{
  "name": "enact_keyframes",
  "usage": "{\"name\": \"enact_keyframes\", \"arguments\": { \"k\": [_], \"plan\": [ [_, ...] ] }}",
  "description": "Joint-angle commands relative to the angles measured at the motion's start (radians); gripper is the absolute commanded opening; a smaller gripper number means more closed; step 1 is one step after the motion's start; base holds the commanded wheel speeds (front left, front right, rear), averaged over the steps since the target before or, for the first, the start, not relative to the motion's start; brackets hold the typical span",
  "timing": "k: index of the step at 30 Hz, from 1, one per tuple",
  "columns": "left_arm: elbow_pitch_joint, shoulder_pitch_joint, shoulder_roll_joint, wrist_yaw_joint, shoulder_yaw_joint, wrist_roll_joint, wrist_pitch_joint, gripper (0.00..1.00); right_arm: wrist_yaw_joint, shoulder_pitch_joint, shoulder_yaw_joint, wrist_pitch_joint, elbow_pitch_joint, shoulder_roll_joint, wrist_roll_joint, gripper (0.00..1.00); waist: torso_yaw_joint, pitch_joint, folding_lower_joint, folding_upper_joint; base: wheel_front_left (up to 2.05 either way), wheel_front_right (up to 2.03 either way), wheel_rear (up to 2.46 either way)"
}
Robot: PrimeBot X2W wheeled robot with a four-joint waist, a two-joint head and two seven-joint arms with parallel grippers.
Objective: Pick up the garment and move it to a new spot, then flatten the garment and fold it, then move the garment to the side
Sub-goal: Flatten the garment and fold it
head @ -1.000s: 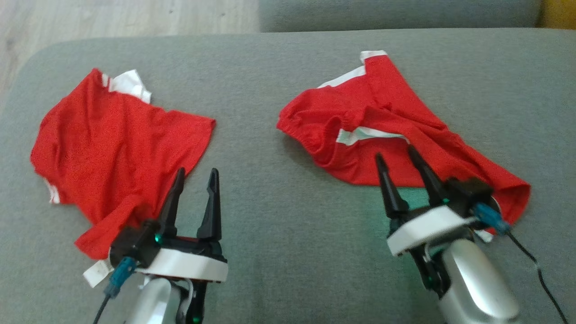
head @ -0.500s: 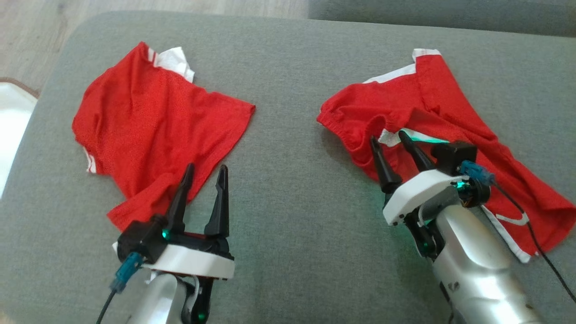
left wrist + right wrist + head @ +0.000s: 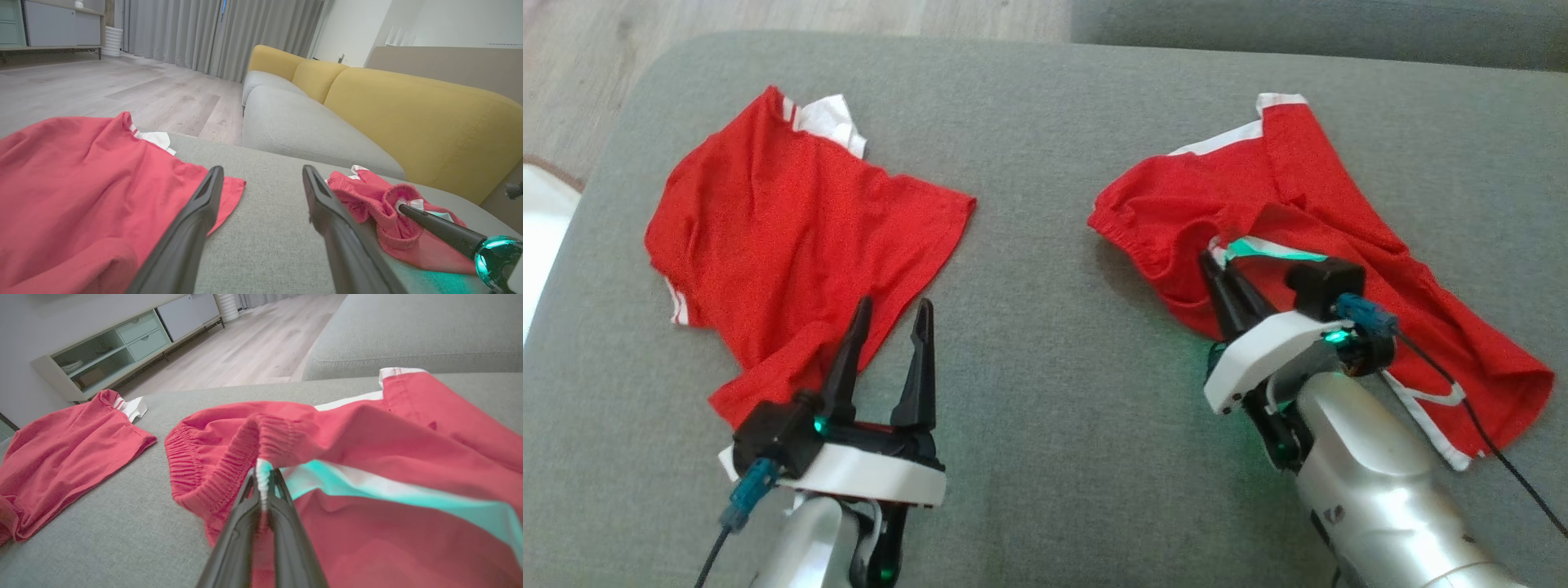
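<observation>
Two red garments are lying well apart on a grey cushion in the head view: red shorts with white trim toward the robot's right, and a flatter red top toward its left. The right gripper is reaching into the shorts just below the gathered waistband, with its two fingers pressed together and pinching a white-edged fold of cloth. The left gripper is hovering by the near hem of the red top, its fingers spread wide with nothing between them. Whether it is touching the fabric I cannot tell. In the left wrist view, the spread fingers are framing bare cushion, with the top lying to one side and the shorts to the other. There the right gripper's dark finger is poking into the bunched waistband. A yellow sofa back and grey curtains are showing beyond. In the right wrist view, the closed fingers are clamping the white-and-red edge, which is rising slightly off the cushion. A pale cabinet is standing on the wooden floor behind.
</observation>
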Motion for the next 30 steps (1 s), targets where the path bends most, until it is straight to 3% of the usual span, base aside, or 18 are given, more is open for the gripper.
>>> {"name": "enact_keyframes", "arguments": {
  "k": [1, 14, 15, 23, 30],
  "plan": [
    [-0.027, -0.023, 0.004, -0.003, 0.043, 0.001, -0.005, 1.00, 0.004, -0.012, 0.040, -0.013, -0.042, 0.010, 0.018, 0.00, -0.017, -0.014, -0.0001, 0.0000, 0.00, 0.00, 0.00],
    [-0.028, 0.034, 0.004, -0.003, 0.068, 0.009, -0.005, 1.00, 0.004, 0.170, 0.219, 0.101, -0.208, 0.010, 0.116, 0.00, -0.093, -0.124, -0.0001, 0.0000, 0.00, 0.00, 0.00],
    [-0.030, 0.037, 0.004, -0.003, 0.069, 0.009, -0.005, 1.00, 0.004, 0.176, 0.219, 0.106, -0.217, 0.010, 0.111, 1.00, -0.097, -0.127, -0.0001, 0.0000, 0.00, 0.00, 0.00],
    [-0.042, 0.047, 0.004, -0.002, 0.083, 0.012, -0.005, 1.00, 0.004, 0.187, 0.177, 0.122, -0.247, 0.010, 0.045, 1.00, -0.132, -0.121, -0.0001, 0.0000, 0.00, 0.00, 0.00],
    [-0.055, 0.037, 0.004, -0.002, 0.091, 0.013, -0.005, 1.00, 0.004, 0.212, 0.032, 0.122, -0.297, 0.010, -0.054, 1.00, -0.180, -0.112, -0.0001, 0.0000, 0.00, 0.00, 0.00]
  ]
}}
